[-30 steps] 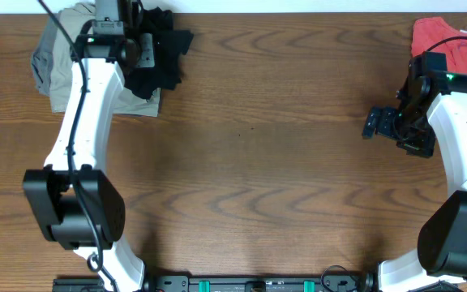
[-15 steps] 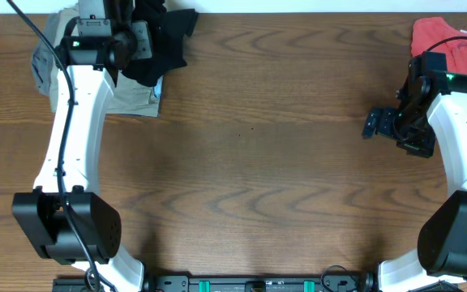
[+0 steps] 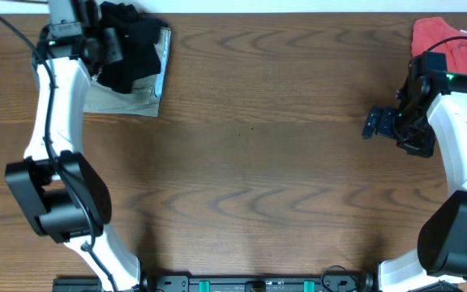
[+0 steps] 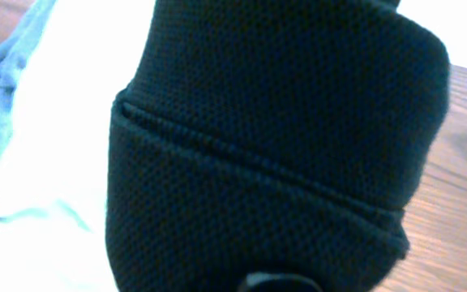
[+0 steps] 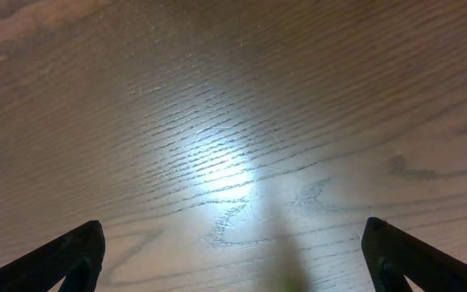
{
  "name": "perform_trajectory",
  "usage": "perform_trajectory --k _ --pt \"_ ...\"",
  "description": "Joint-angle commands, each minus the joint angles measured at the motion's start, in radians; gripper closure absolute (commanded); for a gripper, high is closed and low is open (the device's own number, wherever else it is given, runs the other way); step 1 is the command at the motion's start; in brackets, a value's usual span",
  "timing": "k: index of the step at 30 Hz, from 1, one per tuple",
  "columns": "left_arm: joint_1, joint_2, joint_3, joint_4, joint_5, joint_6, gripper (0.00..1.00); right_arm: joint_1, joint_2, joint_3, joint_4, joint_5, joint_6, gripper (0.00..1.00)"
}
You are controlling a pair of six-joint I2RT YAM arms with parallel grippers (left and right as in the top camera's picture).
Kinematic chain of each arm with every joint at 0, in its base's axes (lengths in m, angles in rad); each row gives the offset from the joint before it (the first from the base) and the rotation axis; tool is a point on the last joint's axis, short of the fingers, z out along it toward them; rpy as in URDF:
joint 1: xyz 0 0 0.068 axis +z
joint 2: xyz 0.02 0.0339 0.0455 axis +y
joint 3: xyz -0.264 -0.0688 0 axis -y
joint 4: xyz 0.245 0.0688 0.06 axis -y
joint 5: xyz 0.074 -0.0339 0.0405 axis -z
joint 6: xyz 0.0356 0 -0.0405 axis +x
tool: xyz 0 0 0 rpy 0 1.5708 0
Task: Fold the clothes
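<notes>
L hand (image 3: 112, 47) pinched tight on black clothes (image 3: 140, 42), which sit bunched at far-left corner, over khaki garment (image 3: 128, 101). R hand (image 3: 373, 123) spread wide, empty, above bare surface (image 3: 250, 162). Step, prob.: putdown. Next calls for: let go, leaving them on khaki garment.

Clothes (image 4: 274, 146) block left wrist view; red top (image 3: 452, 40) cropped at edge.
</notes>
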Motion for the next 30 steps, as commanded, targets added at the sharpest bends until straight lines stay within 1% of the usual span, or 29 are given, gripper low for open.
perform_trajectory --k 1,2,3,5,6,7,13,15,18,19,21,22,23,25,27,30 --pt "0.061 0.043 0.032 0.043 -0.009 -0.009 0.93 0.001 -0.003 0.003 0.000 0.006 -0.012 0.01" --pt "0.076 0.053 0.032 0.053 -0.016 -0.009 0.92 0.001 -0.003 0.003 0.000 0.006 -0.012 0.01" --pt "0.093 0.064 0.032 0.061 -0.027 -0.009 0.83 0.001 -0.003 0.003 0.000 0.006 -0.012 0.01" --pt "0.127 0.077 0.032 0.068 -0.033 -0.009 0.28 0.001 -0.003 0.003 0.000 0.006 -0.012 0.01" --pt "0.140 0.080 0.032 0.068 -0.033 -0.009 0.13 0.001 -0.003 0.003 0.000 0.006 -0.012 0.01" --pt "0.155 0.080 0.032 0.067 -0.032 -0.009 0.02 0.001 -0.003 0.003 0.000 0.006 -0.012 0.01" --pt "0.203 0.045 0.032 0.055 -0.030 -0.014 0.02 0.001 -0.003 0.003 0.000 0.006 -0.012 0.01" --pt "0.204 0.019 0.032 0.056 -0.026 -0.044 0.02 0.001 -0.003 0.003 0.000 0.006 -0.012 0.01" --pt "0.200 -0.025 0.032 0.062 0.041 -0.051 0.02 0.001 -0.003 0.003 0.000 0.006 -0.012 0.01" --pt "0.198 -0.038 0.032 0.073 0.076 -0.051 0.04 0.001 -0.003 0.003 0.000 0.006 -0.012 0.01" --pt "0.192 -0.051 0.032 0.092 0.135 -0.051 0.31 0.001 -0.003 0.003 0.000 0.006 -0.012 0.01" --pt "0.188 -0.052 0.032 0.101 0.162 -0.051 0.43 0.001 -0.003 0.003 0.000 0.006 -0.012 0.01" --pt "0.182 -0.051 0.032 0.108 0.175 -0.051 0.55 0.001 -0.003 0.003 0.000 0.006 -0.012 0.01" --pt "0.168 -0.035 0.032 0.116 0.178 -0.050 0.73 0.001 -0.003 0.003 0.000 0.006 -0.012 0.01" --pt "0.156 -0.013 0.032 0.118 0.178 -0.049 0.78 0.001 -0.003 0.003 0.000 0.006 -0.012 0.01" --pt "0.138 0.046 0.032 0.115 0.179 -0.046 0.80 0.001 -0.003 0.003 0.000 0.006 -0.012 0.01"
